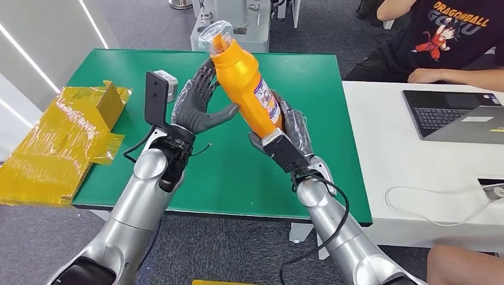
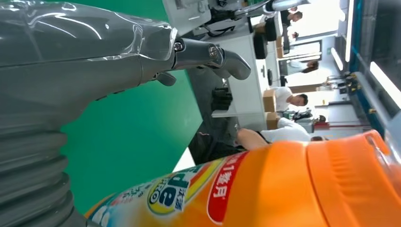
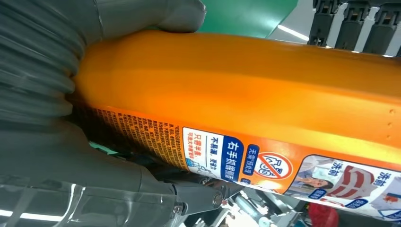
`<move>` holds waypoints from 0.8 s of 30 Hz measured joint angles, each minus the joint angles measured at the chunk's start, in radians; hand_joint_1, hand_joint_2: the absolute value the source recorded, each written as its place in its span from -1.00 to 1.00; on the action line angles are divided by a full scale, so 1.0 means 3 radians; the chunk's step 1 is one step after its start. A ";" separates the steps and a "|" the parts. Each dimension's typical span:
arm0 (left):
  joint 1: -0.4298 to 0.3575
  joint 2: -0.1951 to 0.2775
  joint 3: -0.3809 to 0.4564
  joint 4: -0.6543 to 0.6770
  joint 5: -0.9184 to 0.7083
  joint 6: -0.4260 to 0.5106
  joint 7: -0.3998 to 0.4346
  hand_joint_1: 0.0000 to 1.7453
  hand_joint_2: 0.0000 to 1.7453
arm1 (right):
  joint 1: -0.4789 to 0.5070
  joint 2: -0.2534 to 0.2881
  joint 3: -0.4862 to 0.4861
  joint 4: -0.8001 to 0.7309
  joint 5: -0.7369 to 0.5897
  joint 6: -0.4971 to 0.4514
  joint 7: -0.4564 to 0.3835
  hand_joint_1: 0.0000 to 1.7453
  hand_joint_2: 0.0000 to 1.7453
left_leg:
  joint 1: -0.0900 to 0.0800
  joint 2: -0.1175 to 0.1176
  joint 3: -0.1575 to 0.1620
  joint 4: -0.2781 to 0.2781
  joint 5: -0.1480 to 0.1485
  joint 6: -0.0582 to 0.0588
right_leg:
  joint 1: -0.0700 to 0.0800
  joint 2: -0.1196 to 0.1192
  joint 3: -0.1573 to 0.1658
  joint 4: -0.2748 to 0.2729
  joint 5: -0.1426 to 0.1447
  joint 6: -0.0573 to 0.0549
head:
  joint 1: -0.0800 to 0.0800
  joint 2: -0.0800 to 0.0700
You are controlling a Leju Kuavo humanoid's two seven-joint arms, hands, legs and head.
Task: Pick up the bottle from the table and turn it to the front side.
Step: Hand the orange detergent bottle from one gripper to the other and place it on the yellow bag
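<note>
An orange bottle [image 1: 243, 83] with a clear cap is held tilted in the air above the green table [image 1: 238, 172], cap up and leaning toward the far left. My right hand [image 1: 295, 129] grips its lower part from behind; in the right wrist view the thumb [image 3: 156, 16] and fingers wrap the orange body [image 3: 246, 90], label side showing. My left hand [image 1: 196, 104] stands beside the bottle with its fingers spread upward and its thumb tip at the bottle's side. In the left wrist view the bottle [image 2: 283, 189] lies apart from the spread fingers [image 2: 213, 54].
A yellow taped cardboard box [image 1: 59, 139] lies over the table's left edge. A white table [image 1: 404, 178] to the right carries a laptop [image 1: 457, 116] and a cable [image 1: 428, 211]; a person in a black shirt [image 1: 440, 35] sits behind it. A grey machine base [image 1: 238, 27] stands beyond.
</note>
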 joint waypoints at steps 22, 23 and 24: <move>-0.0117 -0.0068 0.0009 0.0242 0.0201 -0.0103 0.0106 -1.00 1.00 | 0.0035 -0.0052 -0.0002 0.0037 -0.0071 -0.0156 -0.0076 1.00 1.00 | 0.0000 0.0000 0.0000 0.0001 0.0000 0.0000 | 0.0000 0.0001 0.0000 0.0000 0.0000 0.0000 | 0.0000 0.0000; -0.0108 -0.0077 0.0009 0.0202 0.0230 -0.0122 0.0118 -1.00 1.00 | 0.0034 -0.0055 -0.0002 0.0047 -0.0072 -0.0167 -0.0080 1.00 1.00 | 0.0000 0.0000 0.0000 0.0001 0.0000 0.0000 | 0.0000 0.0001 0.0000 0.0000 0.0000 0.0000 | 0.0000 0.0000; -0.0098 -0.0086 0.0004 0.0147 0.0261 -0.0138 0.0130 -1.00 1.00 | 0.0033 -0.0057 -0.0002 0.0059 -0.0070 -0.0178 -0.0085 1.00 1.00 | 0.0000 0.0000 -0.0001 0.0001 0.0000 0.0000 | 0.0000 0.0001 0.0000 0.0000 0.0000 0.0000 | 0.0000 0.0000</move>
